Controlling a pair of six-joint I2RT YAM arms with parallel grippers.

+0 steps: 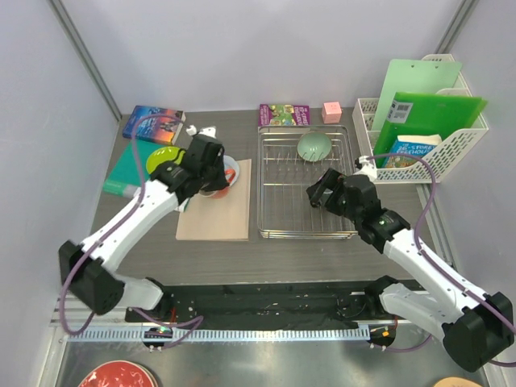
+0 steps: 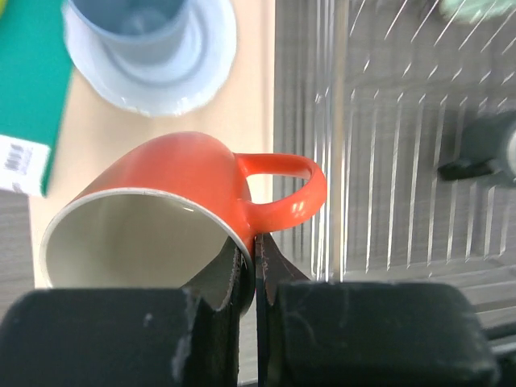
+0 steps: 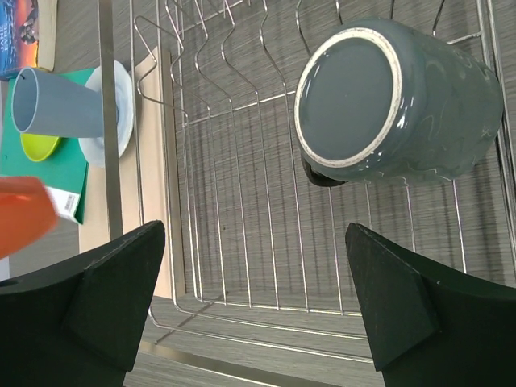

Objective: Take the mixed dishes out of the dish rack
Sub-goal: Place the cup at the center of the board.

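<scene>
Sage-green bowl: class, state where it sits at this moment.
In the top view, the sage-green bowl sits in the far right part of the dish rack, ahead of the open right gripper.

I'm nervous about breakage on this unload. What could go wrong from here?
The left gripper pinches the orange mug only at its rim beside the handle, with the mug tilted, so it may swivel or slip. The light blue cup on the white plate sits close by; the mug might knock it when set down. The sage-green bowl lies tipped on the dish rack wires, so the open right gripper may nudge it.
</scene>
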